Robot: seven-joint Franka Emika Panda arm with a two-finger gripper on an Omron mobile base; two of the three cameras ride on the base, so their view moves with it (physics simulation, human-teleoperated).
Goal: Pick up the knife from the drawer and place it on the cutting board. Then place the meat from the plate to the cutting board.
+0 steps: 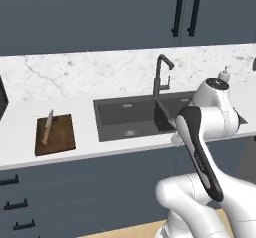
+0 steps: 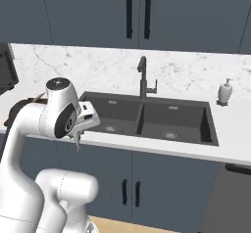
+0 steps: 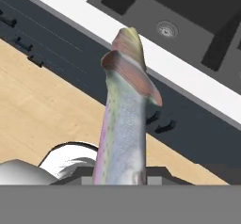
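Observation:
The knife, with a tan handle and grey blade, lies on the dark brown cutting board at the left of the white counter. My gripper is shut on the meat, a slim pale grey piece with a pinkish end. The meat sticks out over the counter's front edge near the sink. From the right base view the gripper hangs just in front of the counter edge, with the meat pointing down. The drawer fronts under the board are shut. The plate is out of view.
A dark double sink with a black faucet sits in the middle of the counter. A white soap dispenser stands at its right. A dark appliance is at the far left. Slate-blue cabinets hang above.

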